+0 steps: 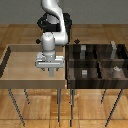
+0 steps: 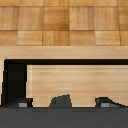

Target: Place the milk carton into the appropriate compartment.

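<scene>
My gripper [image 1: 50, 70] hangs low over the right part of the light wooden tray [image 1: 15, 62], fingers pointing down. In the wrist view its two fingertips [image 2: 22, 103] stand far apart, so the gripper [image 2: 64, 103] is open. A small dark grey lump [image 2: 61, 101] shows between them, touching neither finger. It sits where the milk carton would be, but I cannot tell that it is the carton. In the exterior view the hand covers whatever is under it, and only a pale scrap shows between the fingers.
To the exterior view's right stands a dark wooden bin [image 1: 70, 62] split into compartments. They hold a small pale box [image 1: 82, 49], a tall grey slab [image 1: 114, 50], a grey cube [image 1: 84, 73] and a small pale object [image 1: 116, 70]. Both containers have raised rims.
</scene>
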You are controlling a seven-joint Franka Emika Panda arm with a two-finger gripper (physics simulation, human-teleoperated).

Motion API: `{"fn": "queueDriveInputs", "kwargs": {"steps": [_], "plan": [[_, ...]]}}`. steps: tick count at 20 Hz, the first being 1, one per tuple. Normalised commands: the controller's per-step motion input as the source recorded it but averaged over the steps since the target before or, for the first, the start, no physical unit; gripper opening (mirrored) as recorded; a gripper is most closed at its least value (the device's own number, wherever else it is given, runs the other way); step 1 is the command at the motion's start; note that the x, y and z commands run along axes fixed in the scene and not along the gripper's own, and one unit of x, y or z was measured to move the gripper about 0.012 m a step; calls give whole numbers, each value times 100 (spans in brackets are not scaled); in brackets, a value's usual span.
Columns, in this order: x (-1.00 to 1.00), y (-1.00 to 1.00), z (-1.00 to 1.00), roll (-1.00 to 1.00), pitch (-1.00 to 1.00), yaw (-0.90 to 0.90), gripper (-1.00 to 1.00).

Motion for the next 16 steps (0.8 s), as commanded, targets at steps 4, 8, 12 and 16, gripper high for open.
{"fn": "queueDriveInputs", "kwargs": {"steps": [4, 8, 12, 16], "plan": [[0, 0, 0, 0, 0, 0, -100], [0, 0, 0, 0, 0, 0, -100], [0, 0, 0, 0, 0, 0, -100], [0, 0, 0, 0, 0, 0, 100]]}}
